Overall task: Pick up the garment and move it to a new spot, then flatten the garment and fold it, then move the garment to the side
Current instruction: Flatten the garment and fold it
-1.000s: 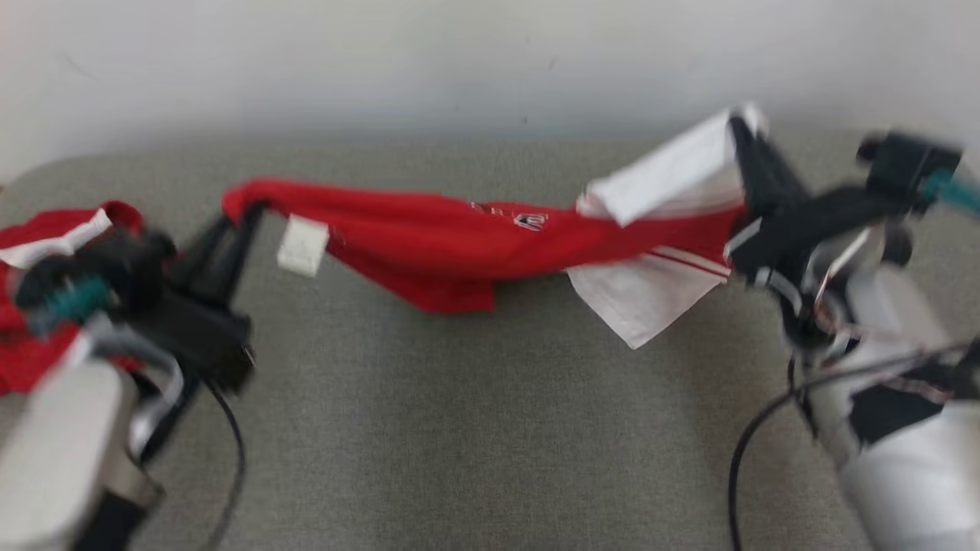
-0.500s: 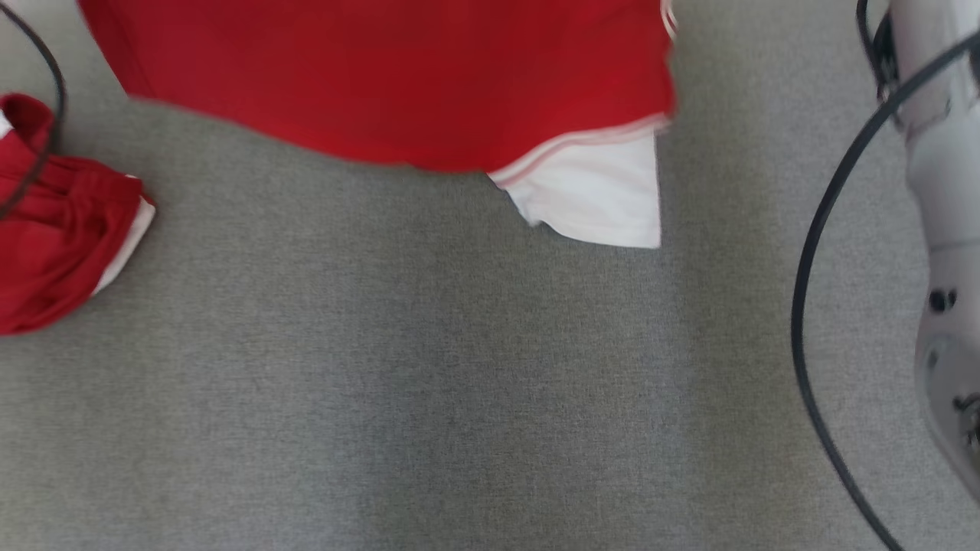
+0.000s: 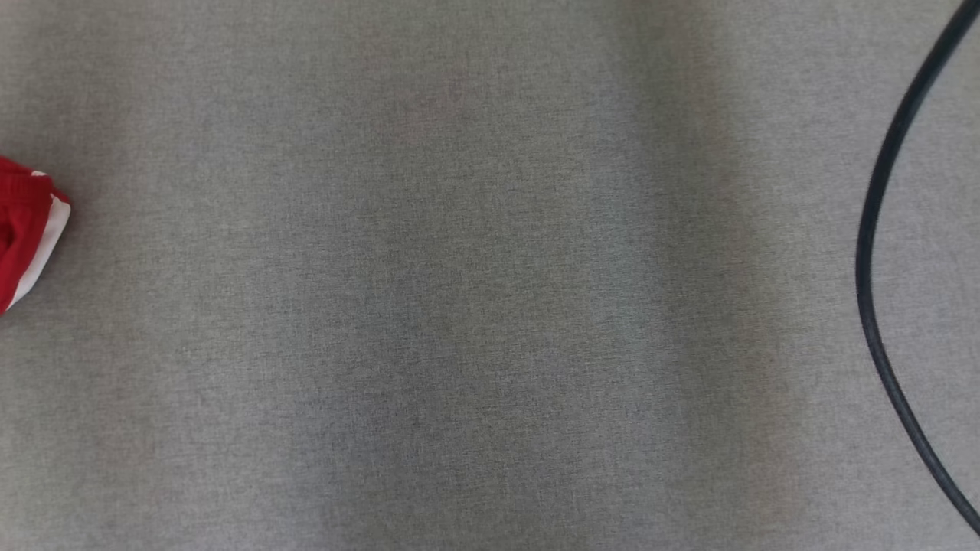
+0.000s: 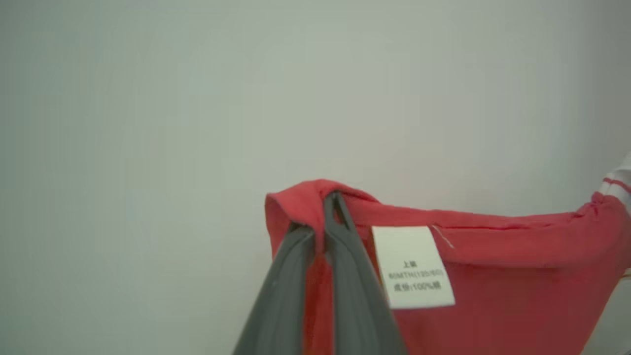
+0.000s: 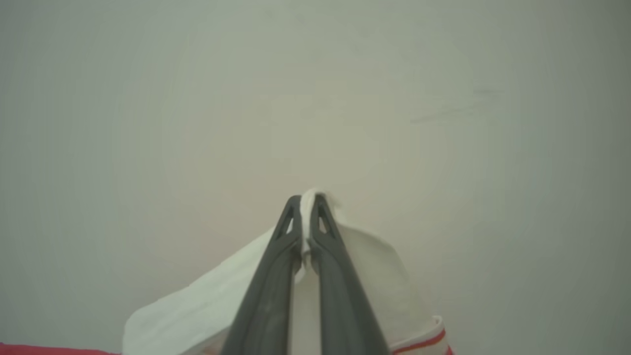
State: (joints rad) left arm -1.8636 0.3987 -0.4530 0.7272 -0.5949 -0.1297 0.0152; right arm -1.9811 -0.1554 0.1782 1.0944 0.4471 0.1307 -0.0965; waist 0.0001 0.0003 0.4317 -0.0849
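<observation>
Head view is showing me the grey woven surface (image 3: 459, 306) below the robot, lying flat under soft bands of shadow. A black cable (image 3: 873, 252) is curving down its right side, and a red and white cloth bundle (image 3: 27, 229) is poking in at the left edge. In the left wrist view I am watching the left gripper (image 4: 325, 212) pinching the garment (image 4: 493, 276). Its two dark fingers are pressing together on a bunched red edge that is folding over their tips. Just beside them a white label (image 4: 414, 266) with small printed characters is hanging from the inner seam. The red cloth is stretching away to that view's right, where a strip of white with a red stripe is showing at the frame edge. In the right wrist view the right gripper (image 5: 306, 204) is clamping a white sleeve (image 5: 197, 305) of the same piece, a tuft of white sticking out past the closed tips and red-striped trim trailing below. Behind both grips a pale wall (image 5: 443, 123) is filling the background, so the garment is hanging in the air between the two arms, held up in front of it.
</observation>
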